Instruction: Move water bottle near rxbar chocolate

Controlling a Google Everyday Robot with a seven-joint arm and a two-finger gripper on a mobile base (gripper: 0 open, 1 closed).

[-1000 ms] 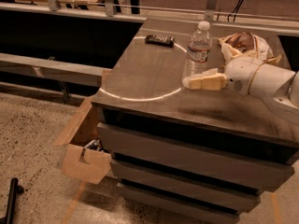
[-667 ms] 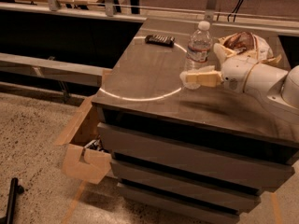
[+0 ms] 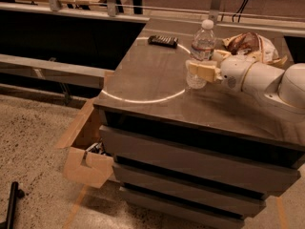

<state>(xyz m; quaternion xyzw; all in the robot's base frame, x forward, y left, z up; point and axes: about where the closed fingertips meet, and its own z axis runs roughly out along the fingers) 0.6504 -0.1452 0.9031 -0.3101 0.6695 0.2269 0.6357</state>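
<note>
Clear water bottle (image 3: 202,44) upright at my pincer (image 3: 204,66), grip untellable; rxbar chocolate (image 3: 163,40) lies beyond, leftward.

Grey drawer cabinet (image 3: 143,80), crinkled snack bag (image 3: 249,44) just behind the gripper (image 3: 204,64), open cardboard box (image 3: 88,168) on speckled floor (image 3: 38,142)

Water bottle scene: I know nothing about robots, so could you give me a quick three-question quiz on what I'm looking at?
1. True or false: the water bottle stands upright on the countertop.
2. Which is nearest the gripper? A) rxbar chocolate B) water bottle C) cardboard box
3. Fill in: in the camera view, the rxbar chocolate lies to the bottle's ____.

Key: 1 true. 2 B, the gripper is at the bottle's lower half. 3 left.
</note>
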